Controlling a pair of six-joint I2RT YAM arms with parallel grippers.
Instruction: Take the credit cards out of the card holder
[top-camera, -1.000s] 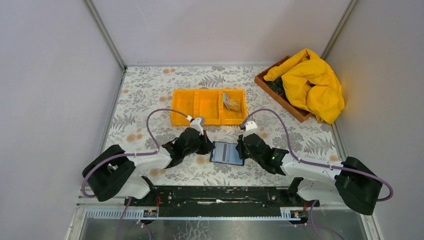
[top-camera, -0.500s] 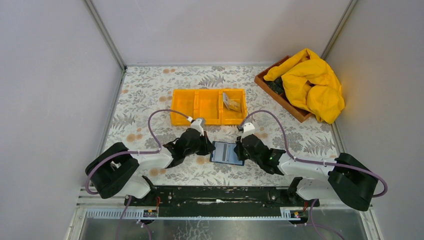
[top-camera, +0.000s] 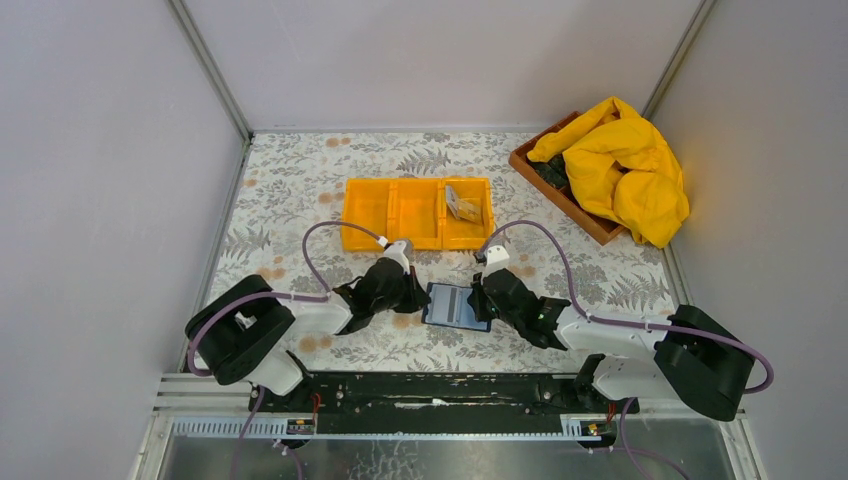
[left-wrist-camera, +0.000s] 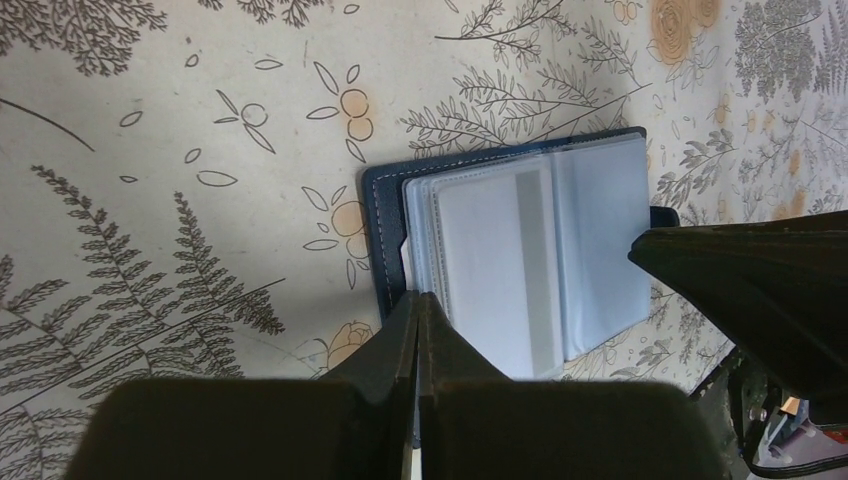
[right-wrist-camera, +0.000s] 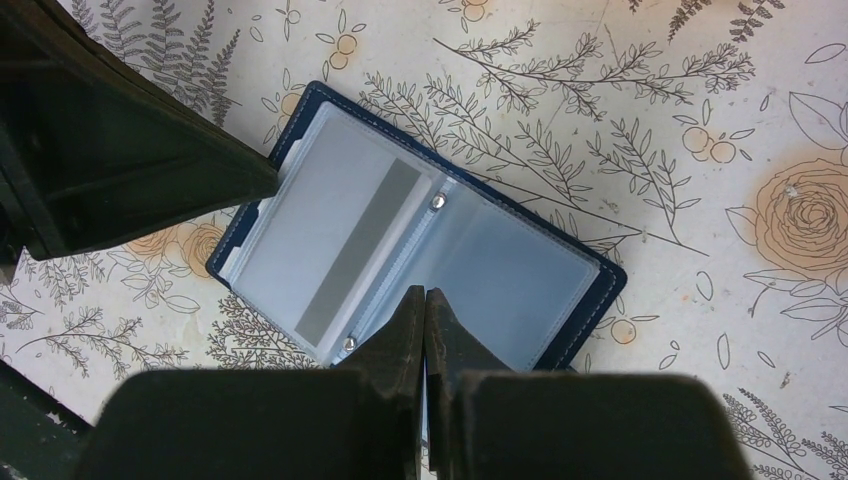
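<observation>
Open flat on the flowered worktop (top-camera: 300, 180), in the near middle between the two arms: the card holder (top-camera: 456, 306), dark blue outside with clear plastic sleeves inside. Holds a grey card (right-wrist-camera: 330, 235) with a darker grey stripe in the sleeve on its left half. Cannot make out any lettering or logo on that card face.

Left end effector (left-wrist-camera: 418, 300): pinched narrow, fingers pressed together with only a thin line between them, tip down at the left edge of the card holder where the sleeves meet the blue cover. Cannot tell whether anything thin sits between the fingers.

Right end effector (right-wrist-camera: 425, 295): likewise closed tight, tip over the clear sleeve on the right half of the card holder.

Farther back, well apart from the card holder: an orange tray (top-camera: 365, 215) with three compartments, with two loose cards (top-camera: 461, 203), one tan and one grey, in the right one.

At the far right corner: a wooden box (top-camera: 560, 200) with a yellow cloth (top-camera: 625, 165) heaped over it and spilling past its right side.
</observation>
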